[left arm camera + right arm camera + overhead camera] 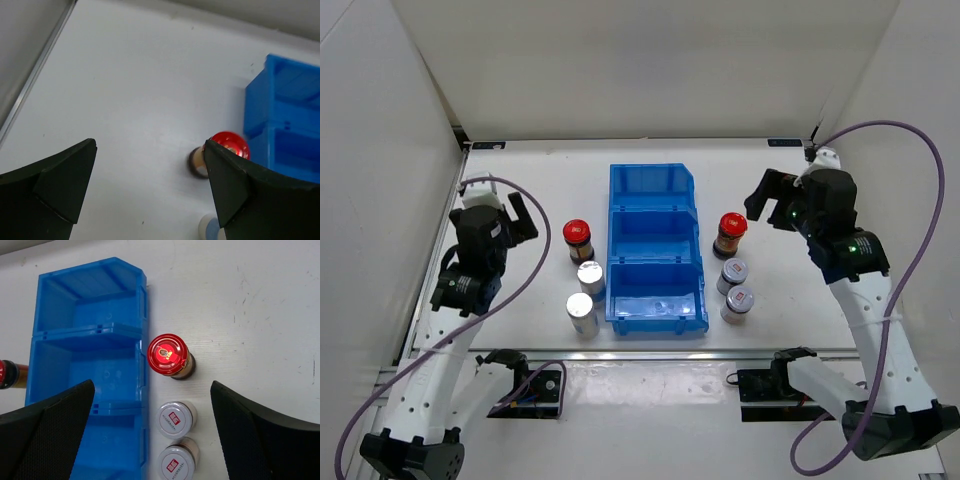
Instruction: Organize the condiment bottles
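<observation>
1. Left gripper (523, 213): jaws spread wide, nothing held. The arm is raised at the left of the frame with the wrist pitched down toward the table.
2. Left of centre: left red-capped jar (577, 233) and silver-topped jars (591, 273), all upright and just left of the blue bin (652, 167).
3. Right of the bin: right red-capped jar (731, 226) and grey-lidded jars (734, 270), upright in a column.
4. Handling, as judged: light, rigid and smooth-walled. Clamp across the body, below the cap.
5. Right gripper (151, 385): jaws wide apart and empty, poised above the right red-capped jar.
</observation>
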You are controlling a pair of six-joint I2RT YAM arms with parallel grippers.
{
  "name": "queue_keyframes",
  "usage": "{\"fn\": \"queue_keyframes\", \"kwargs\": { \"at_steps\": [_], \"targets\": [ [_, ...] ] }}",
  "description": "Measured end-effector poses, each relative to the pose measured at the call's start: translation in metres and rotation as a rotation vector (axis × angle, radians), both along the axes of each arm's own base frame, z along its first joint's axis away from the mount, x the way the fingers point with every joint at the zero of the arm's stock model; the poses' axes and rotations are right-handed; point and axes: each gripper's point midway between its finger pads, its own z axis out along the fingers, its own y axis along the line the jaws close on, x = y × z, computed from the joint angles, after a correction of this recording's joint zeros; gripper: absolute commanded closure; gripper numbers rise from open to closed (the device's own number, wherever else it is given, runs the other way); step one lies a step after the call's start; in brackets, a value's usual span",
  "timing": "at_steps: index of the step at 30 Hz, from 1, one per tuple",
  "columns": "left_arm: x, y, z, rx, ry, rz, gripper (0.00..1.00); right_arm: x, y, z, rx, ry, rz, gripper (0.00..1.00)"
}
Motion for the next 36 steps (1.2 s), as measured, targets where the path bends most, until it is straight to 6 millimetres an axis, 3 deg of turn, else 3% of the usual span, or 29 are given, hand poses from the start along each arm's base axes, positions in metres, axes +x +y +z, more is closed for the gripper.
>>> {"fn": "queue_keyframes", "kwargs": {
  "at_steps": [3,4,6,11,14,17,19,22,30,36],
  "targets": [
    [-0.013,0.007,-0.027,-0.015,0.069,0.056,0.0,-0.002,0.009,0.001,-0.014,-0.006,0.006,0.0],
    [-0.015,0.009,-0.028,-0.023,0.069,0.068,0.0,-0.003,0.009,-0.001,-0.01,0.005,-0.011,0.0],
    [-0.019,0.011,-0.029,-0.047,0.057,0.091,0.0,-0.004,0.008,-0.006,-0.021,0.027,-0.015,0.09],
    [-0.026,0.01,-0.031,-0.105,0.034,0.113,0.0,0.0,0.03,-0.029,-0.074,0.117,0.1,0.08],
    [-0.025,0.006,-0.037,-0.124,0.047,0.098,0.0,0.015,0.047,-0.055,-0.159,0.242,0.12,0.06],
    [-0.023,0.002,-0.042,-0.13,0.064,0.085,0.0,0.033,0.059,-0.099,-0.25,0.383,0.116,0.04],
    [-0.022,0.0,-0.044,-0.133,0.073,0.077,0.0,0.031,0.06,-0.133,-0.3,0.48,0.115,0.04],
    [-0.021,-0.001,-0.045,-0.137,0.079,0.072,0.0,0.017,0.052,-0.161,-0.341,0.571,0.102,0.02],
    [-0.018,-0.003,-0.051,-0.135,0.103,0.066,0.0,0.021,0.042,-0.168,-0.367,0.579,0.05,0.01],
    [-0.017,-0.004,-0.054,-0.133,0.112,0.065,0.0,0.048,0.038,-0.189,-0.36,0.63,0.012,0.08]
  ]
}}
